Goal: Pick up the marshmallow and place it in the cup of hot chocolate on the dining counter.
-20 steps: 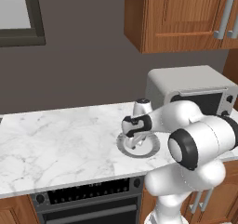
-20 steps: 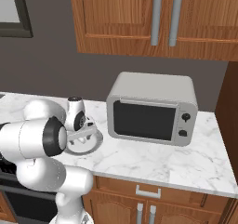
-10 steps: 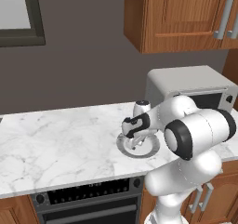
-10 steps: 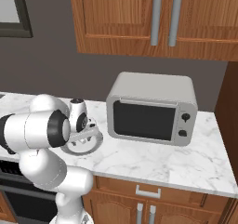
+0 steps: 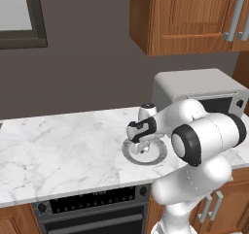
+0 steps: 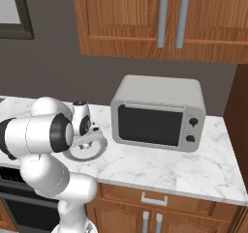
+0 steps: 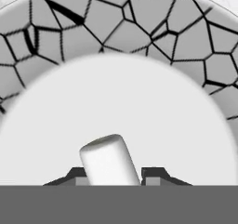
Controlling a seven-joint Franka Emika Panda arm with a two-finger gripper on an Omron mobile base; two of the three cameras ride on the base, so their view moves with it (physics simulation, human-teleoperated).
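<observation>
At the bottom centre of the hand view, the gripper (image 7: 114, 174) has its two dark fingertips (image 7: 153, 173) drawn in against either side of the marshmallow (image 7: 109, 160), where a second ago they stood wide apart over the plate (image 7: 116, 42). The marshmallow lies on the plate's white middle, low in the frame, below the cracked grey rim. In the left base view the hand sits low over the plate at centre, beside the microwave (image 5: 204, 90). The grasp looks made; lifting comes next.
</observation>
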